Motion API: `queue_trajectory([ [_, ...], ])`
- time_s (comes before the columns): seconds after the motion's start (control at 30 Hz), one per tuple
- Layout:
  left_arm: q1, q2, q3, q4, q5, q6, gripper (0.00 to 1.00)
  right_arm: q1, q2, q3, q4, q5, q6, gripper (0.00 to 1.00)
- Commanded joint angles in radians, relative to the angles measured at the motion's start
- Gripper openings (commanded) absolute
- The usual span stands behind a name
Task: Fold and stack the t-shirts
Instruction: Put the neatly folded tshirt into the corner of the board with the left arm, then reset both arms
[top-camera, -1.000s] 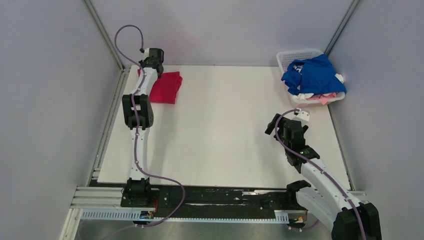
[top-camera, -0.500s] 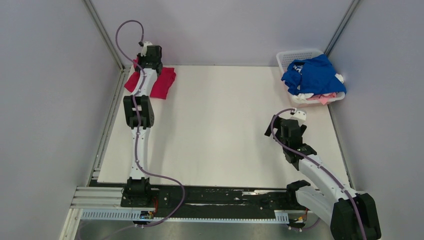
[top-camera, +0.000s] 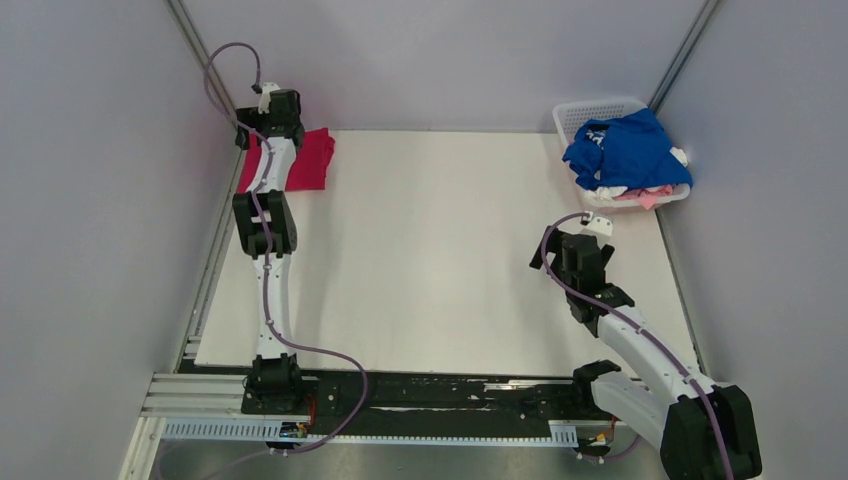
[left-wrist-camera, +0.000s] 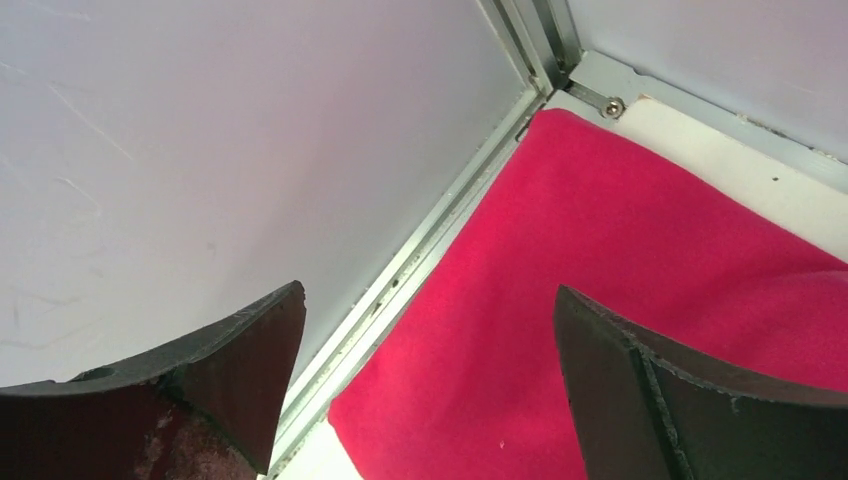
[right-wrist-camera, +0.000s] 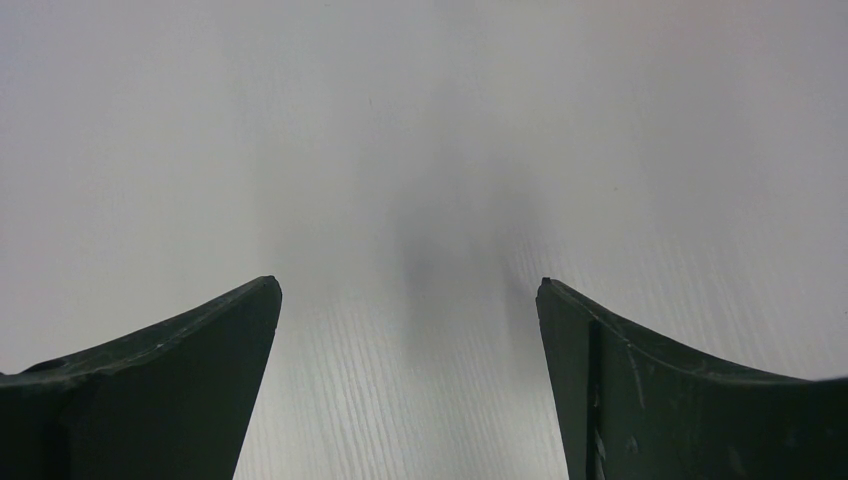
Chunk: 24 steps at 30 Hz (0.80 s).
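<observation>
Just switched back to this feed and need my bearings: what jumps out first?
A folded magenta-red t-shirt lies in the far left corner, the open left gripper above it. At the far right, a crumpled royal blue t-shirt tops the heap in the white basket; the open right gripper hangs over the table.

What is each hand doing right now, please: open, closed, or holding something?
Left hand: open, holding nothing, above the red t-shirt.
Right hand: open, holding nothing, over the table.
</observation>
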<state>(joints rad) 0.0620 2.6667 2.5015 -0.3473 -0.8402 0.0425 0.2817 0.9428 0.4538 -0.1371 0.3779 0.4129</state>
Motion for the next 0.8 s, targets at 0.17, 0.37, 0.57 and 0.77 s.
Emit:
queue_trajectory([
  [0.17, 0.001, -0.285, -0.119, -0.129, 0.370, -0.317, 1.00, -0.003, -0.084, 0.037, -0.005, -0.022, 0.020, 1.00],
  [0.37, -0.017, -0.507, -0.354, -0.133, 0.684, -0.494, 1.00, -0.005, -0.135, 0.035, -0.018, -0.047, 0.090, 1.00],
  [0.57, -0.178, -0.837, -0.823, -0.055, 0.633, -0.538, 1.00, -0.004, -0.153, 0.043, -0.068, -0.139, 0.126, 1.00],
  [0.77, -0.315, -1.147, -1.307, 0.033, 0.671, -0.636, 1.00, -0.005, -0.216, 0.022, -0.076, -0.167, 0.153, 1.00],
])
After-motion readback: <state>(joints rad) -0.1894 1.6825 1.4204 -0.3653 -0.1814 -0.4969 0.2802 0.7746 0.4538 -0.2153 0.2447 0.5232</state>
